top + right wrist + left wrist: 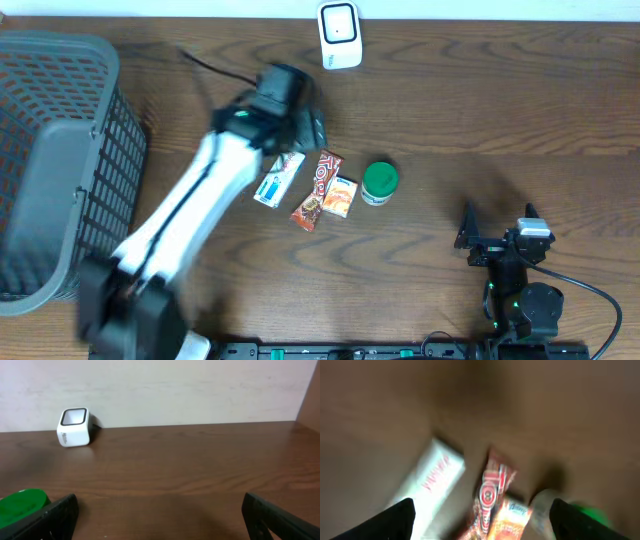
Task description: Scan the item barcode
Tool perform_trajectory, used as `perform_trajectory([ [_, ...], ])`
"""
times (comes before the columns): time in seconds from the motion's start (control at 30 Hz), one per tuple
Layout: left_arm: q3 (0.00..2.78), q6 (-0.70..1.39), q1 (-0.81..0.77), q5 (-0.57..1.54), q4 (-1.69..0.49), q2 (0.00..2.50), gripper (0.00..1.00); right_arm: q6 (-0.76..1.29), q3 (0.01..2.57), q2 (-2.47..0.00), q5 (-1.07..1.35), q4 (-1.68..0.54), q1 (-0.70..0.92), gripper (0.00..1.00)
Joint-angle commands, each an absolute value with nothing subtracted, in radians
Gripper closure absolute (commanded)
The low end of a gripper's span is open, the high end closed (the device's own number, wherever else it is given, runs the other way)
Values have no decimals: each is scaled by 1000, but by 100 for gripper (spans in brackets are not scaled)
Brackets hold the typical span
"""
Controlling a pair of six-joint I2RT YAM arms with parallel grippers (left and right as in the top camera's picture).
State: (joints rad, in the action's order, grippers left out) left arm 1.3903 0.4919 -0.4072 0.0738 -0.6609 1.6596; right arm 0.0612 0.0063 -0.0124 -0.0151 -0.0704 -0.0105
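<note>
L jaws: my left gripper (481, 510) is wide apart, nothing clamped.
R jaws: right gripper (160, 505) apart too, empty, well off at 4 o'clock.
Item: red-brown foil candy bar (316, 188), prob. my pick, flat on brown wooden table (480, 120), near, 6 o'clock of L jaws.
Axis: approx 1-to-7 o'clock.
Scanner: white cube barcode scanner (339, 35), 1 o'clock.
Nearer arm: L.

You are looking at a shop-checkout mock-up, laid out on a brown wood-grain table (480, 120) against a plain pale wall (175, 390). What shows it is the white cube scanner (339, 35) at the table's far edge and the grey shopping basket (60, 150) at the left. Packaged goods lie in the middle: a white packet (279, 179), a red bar (318, 190), an orange packet (341, 196) and a green-lidded tub (379, 182).
</note>
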Motion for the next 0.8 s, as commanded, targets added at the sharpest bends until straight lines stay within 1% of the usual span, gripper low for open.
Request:
perform_trajectory([
  [0.0, 1417, 396, -320, -109, -633, 1436, 14, 74, 6, -9, -17, -74, -7, 1],
  [0.1, 1417, 393, -231, -143, -651, 1309, 13, 74, 6, -9, -17, -73, -7, 1],
  [0.23, 1417, 393, -105, -143, -756, 1173, 13, 74, 6, -9, -18, -73, -7, 1],
  [0.33, 1417, 391, -49, -144, -820, 1131, 13, 89, 6, -9, 0, -61, -7, 1],
  [0.4, 1417, 363, -18, -143, -833, 1112, 13, 123, 6, -9, 49, -31, -7, 1],
  [0.5, 1417, 284, 8, -143, -791, 1071, 13, 190, 10, -9, 295, 75, -7, 1],
  [0.57, 1417, 236, 11, -143, -724, 1034, 13, 191, 36, -10, 376, 89, -7, 1],
  [0.63, 1417, 208, 11, -144, -653, 991, 13, 195, 92, -11, 352, 25, -7, 1],
  [0.77, 1417, 166, 11, -144, -570, 908, 13, 190, 274, -68, 228, -227, -7, 1],
])
